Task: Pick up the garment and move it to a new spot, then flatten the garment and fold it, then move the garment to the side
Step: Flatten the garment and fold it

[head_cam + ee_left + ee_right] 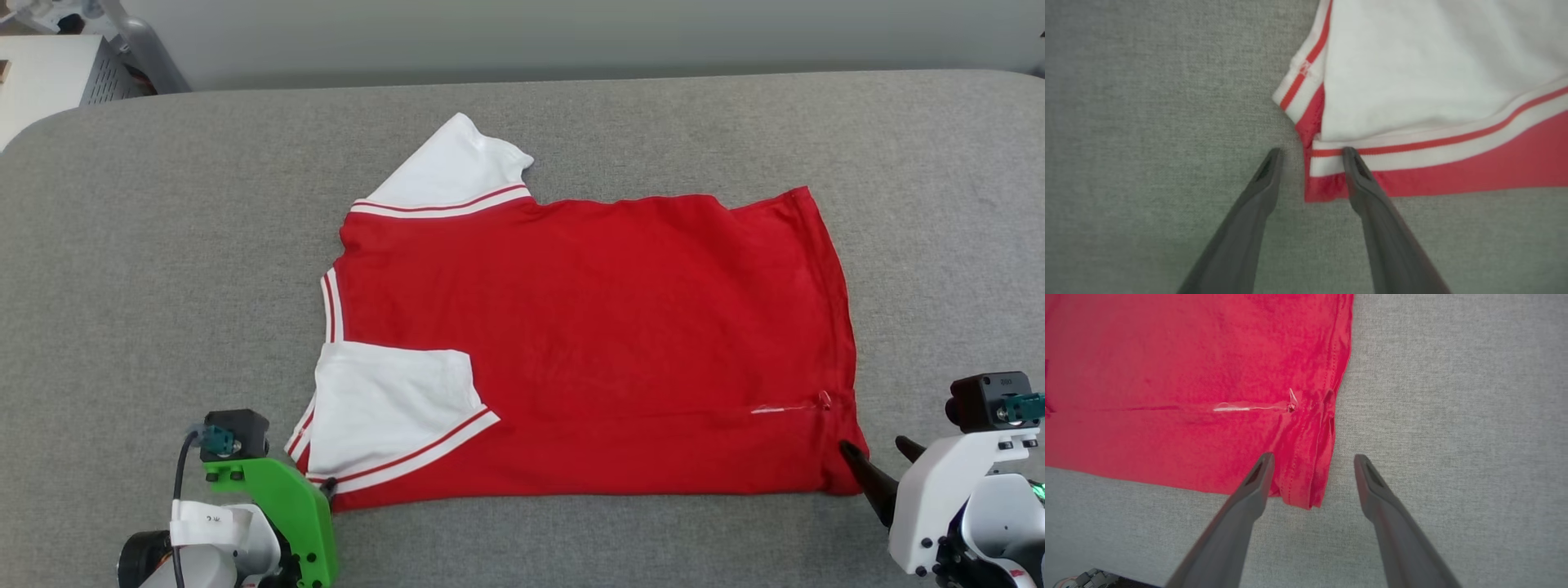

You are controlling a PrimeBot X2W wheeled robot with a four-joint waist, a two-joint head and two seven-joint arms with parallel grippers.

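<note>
The garment [588,327] lies flat on the grey table, back side up, with its collar end to the left and its hem to the right. One white sleeve [392,404] is folded in over the red body, and the other [453,167] sticks out at the far side. My left gripper [1311,152] is open at the near left corner, one finger [1355,171] over the striped trim and the other on bare cloth-free table. My right gripper [1313,457] is open astride the near hem corner [1302,490]. In the head view, the right gripper [875,449] is at the lower right and the left gripper [326,488] at the lower left.
The grey fabric table [163,245] stretches wide on every side of the garment, with a rounded far left corner. A white perforated cabinet [49,82] stands beyond it at the back left. A pale wall runs along the back.
</note>
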